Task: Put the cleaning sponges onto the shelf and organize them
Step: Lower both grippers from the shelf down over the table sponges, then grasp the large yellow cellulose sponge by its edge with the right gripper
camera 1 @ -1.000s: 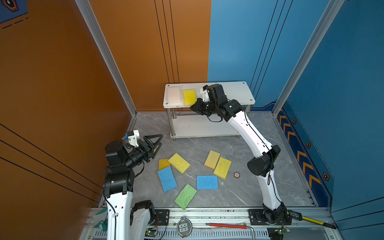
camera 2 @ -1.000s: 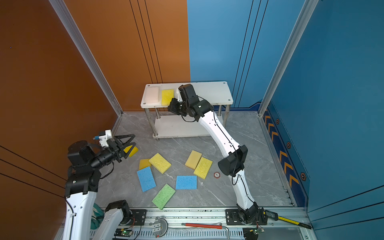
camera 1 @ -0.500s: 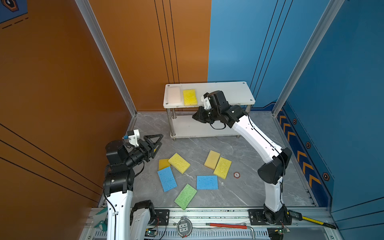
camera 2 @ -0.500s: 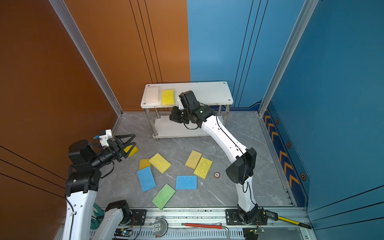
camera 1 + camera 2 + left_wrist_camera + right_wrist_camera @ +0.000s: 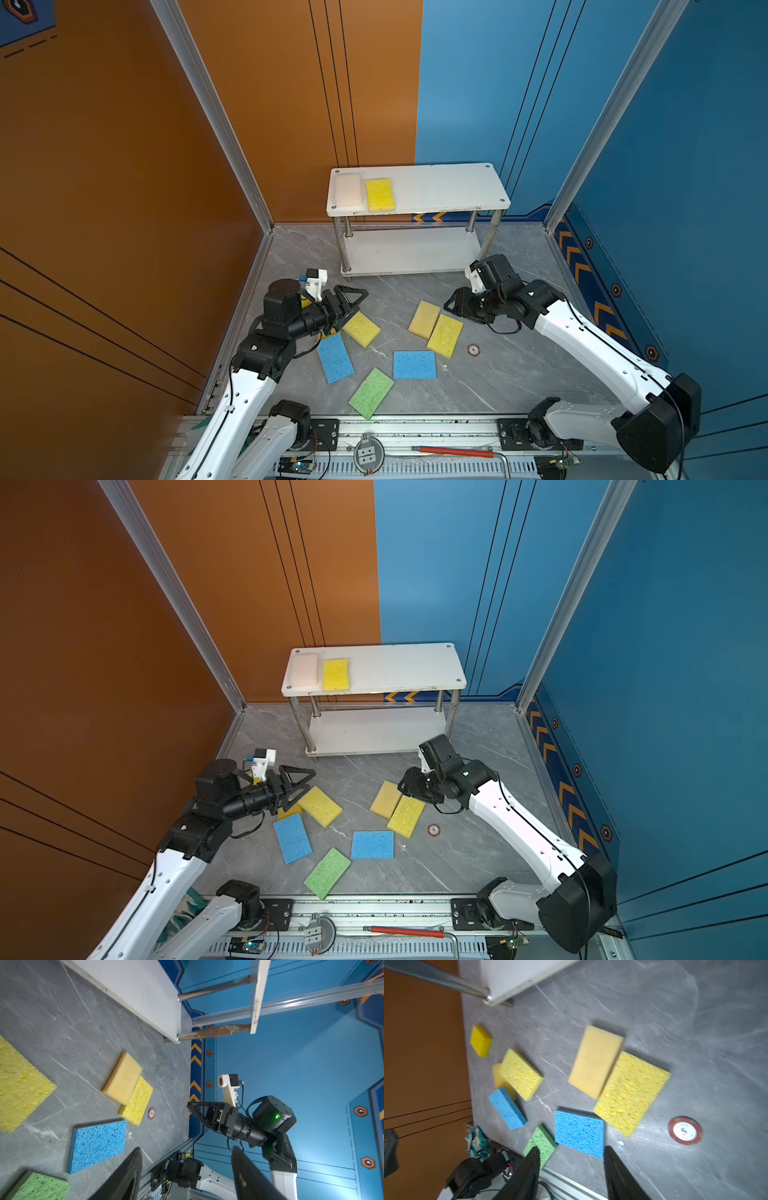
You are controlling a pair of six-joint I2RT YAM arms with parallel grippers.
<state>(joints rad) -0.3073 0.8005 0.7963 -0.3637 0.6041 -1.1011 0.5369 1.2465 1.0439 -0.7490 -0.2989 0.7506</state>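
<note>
The shelf [image 5: 440,187] stands at the back with a pale sponge [image 5: 348,190] and a yellow sponge [image 5: 380,194] side by side on its top board. On the floor lie several more sponges: yellow [image 5: 361,329], yellow-orange [image 5: 424,318], yellow [image 5: 444,336], blue [image 5: 335,357], blue [image 5: 414,365] and green [image 5: 371,393]. My left gripper [image 5: 360,300] [image 5: 185,1159] hovers open and empty over the left yellow sponge. My right gripper [image 5: 451,306] [image 5: 571,1157] is open and empty, well above the floor beside the yellow-orange sponge [image 5: 596,1059].
A red-and-white disc [image 5: 473,350] lies right of the sponges. A small yellow block [image 5: 480,1040] sits by the orange wall. A green-and-white glove [image 5: 476,1140] and a red-handled tool [image 5: 453,451] lie at the front rail. Walls close in left, back and right.
My right arm has swung down from the shelf top towards the yellow-orange sponge, and its jaws have opened. The left gripper has moved right and down and opened slightly wider.
</note>
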